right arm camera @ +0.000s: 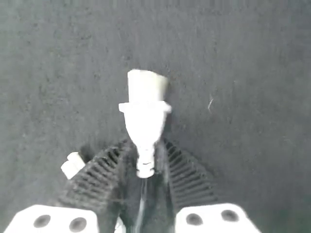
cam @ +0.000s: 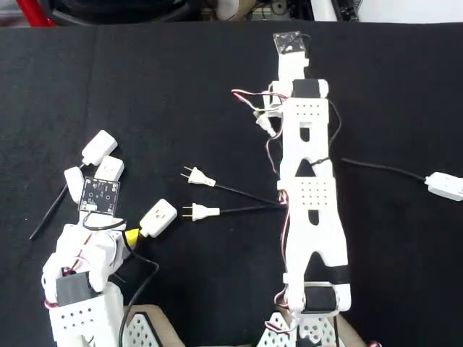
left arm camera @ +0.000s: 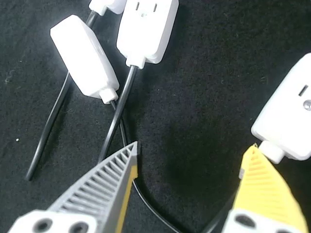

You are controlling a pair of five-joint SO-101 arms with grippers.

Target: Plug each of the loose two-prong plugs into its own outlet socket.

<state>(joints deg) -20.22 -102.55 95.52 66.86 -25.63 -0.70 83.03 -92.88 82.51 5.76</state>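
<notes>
table (cam: 181, 87): black cloth over the whole top, both arm bases at the near edge
left gripper (left arm camera: 193, 147): near-left of the table, spread wide, holding nothing; grey finger (left arm camera: 109, 182) and yellow finger (left arm camera: 262, 187) well apart, black cord on the cloth between them
near socket (cam: 158, 217): white outlet block lying flat just right of the left arm; yellow fingertip at its cord end, touching or just beside, cannot tell which
slotted socket (left arm camera: 146, 29): white, face up, two slots showing, on the far side of the left gripper
plain block (left arm camera: 85, 56): white, just left of the slotted socket, close beside it, cord coming out of its near end
third block (cam: 99, 147): white, farthest of the left cluster, close to the other two
far plug (cam: 197, 176): loose on the cloth mid table, prongs pointing left, black cord running right to the right arm
near plug (cam: 200, 212): loose, prongs pointing left toward the near socket, close but apart; cord runs right to the right arm
right-edge socket (cam: 445, 186): white, at the right edge, black cord running left toward the right arm
right arm (cam: 311, 195): stretched along the table from the near edge toward the far edge
right gripper (right arm camera: 145, 145): dark ribbed fingers pinched narrow around a held plug (right arm camera: 145, 111), white; grip is on its tapered cord end, wider end sticks out past the tips over the cloth
</notes>
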